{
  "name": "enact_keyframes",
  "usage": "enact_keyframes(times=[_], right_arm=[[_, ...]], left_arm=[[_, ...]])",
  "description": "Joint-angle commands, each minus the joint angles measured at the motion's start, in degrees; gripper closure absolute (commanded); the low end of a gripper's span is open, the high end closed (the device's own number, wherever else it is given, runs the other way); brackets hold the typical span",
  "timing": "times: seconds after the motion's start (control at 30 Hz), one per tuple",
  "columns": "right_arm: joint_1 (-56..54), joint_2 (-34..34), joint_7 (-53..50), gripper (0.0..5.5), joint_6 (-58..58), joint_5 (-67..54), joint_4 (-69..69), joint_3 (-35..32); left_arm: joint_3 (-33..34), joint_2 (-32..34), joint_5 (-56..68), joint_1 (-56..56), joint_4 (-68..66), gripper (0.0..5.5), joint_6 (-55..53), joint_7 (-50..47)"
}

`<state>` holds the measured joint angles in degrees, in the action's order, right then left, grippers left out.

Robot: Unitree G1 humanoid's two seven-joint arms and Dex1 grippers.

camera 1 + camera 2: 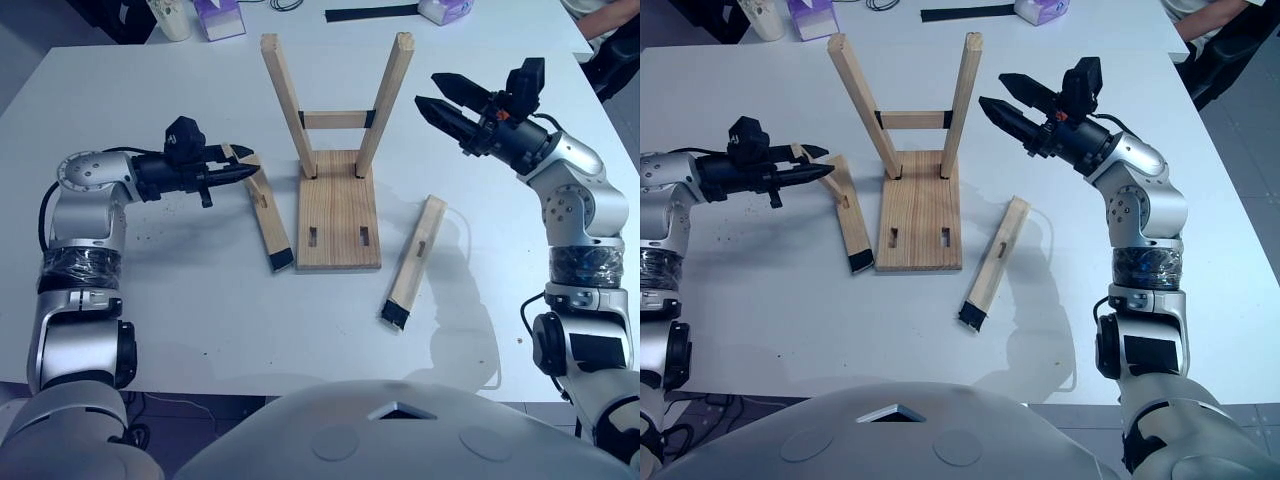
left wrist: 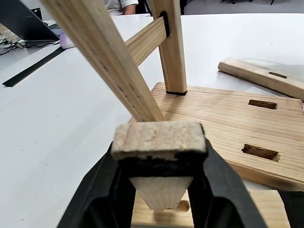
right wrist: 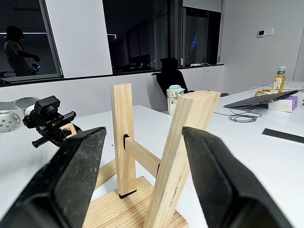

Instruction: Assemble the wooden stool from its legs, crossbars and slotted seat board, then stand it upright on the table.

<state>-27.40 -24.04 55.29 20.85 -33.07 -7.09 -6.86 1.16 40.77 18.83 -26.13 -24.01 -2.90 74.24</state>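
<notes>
1. The seat board (image 1: 338, 225) was laid flat on the table (image 1: 150, 280), with two legs (image 1: 285, 100) and a crossbar (image 1: 335, 120) stood in its far slots.
2. The left gripper (image 1: 245, 170) was clamped on another crossbar at its end, left of the board.
3. The right gripper (image 1: 428, 90) was held wide open, empty, near the upright legs.

The robot's left arm, bent at the elbow, stretches inward low over the table (image 1: 180, 310), its left tool (image 1: 240, 170) clamped, both fingers pressed against the end of a wooden crossbar (image 1: 268, 215). The right arm rises from a bent elbow, wrist angled inward, the right tool (image 1: 428, 90) held aloft with its fingers spread wide apart.
</notes>
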Motion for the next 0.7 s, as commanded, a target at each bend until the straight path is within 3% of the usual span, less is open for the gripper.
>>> enact_keyframes(times=[0.03,0.27,0.7], right_arm=[[0.1,0.4,-0.3,2.56,-0.1,0.5,-0.7,0.4],[-0.1,0.4,0.2,2.56,0.4,0.5,-1.4,0.4],[4.4,2.6,-2.3,2.56,0.6,0.4,1.6,0.9]], left_arm=[[-1.3,-0.8,-1.4,0.2,-0.8,4.19,1.0,0.8],[-3.2,-0.4,-3.6,2.0,-1.9,4.19,3.2,1.6],[-5.9,3.2,-1.1,6.7,4.1,4.19,-3.9,8.9]])
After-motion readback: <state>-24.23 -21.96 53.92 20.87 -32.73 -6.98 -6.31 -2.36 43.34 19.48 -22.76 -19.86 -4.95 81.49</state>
